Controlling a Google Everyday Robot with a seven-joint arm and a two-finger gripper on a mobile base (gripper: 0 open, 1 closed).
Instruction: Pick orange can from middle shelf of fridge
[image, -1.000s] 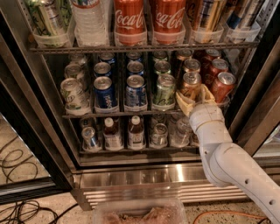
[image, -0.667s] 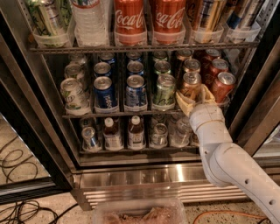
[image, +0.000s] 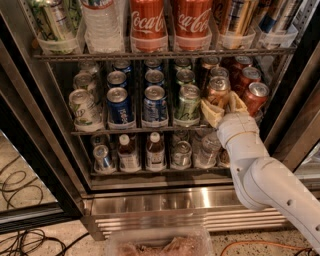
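Floor (image: 20, 167): pale speckled stone-type surface, seen at lower left and again in a narrow strip along the bottom edge, evenly lit with no hard shadows. Black cables (image: 22, 239) lie in loose loops across it at lower left, an orange cable (image: 250, 246) runs over it at lower right, and a clear plastic tub (image: 160, 240) with brownish contents sits at the bottom centre, cut off by the edge of view. The gripper (image: 222, 106) is at the right-hand end of the middle shelf (image: 125, 131), well above floor level.
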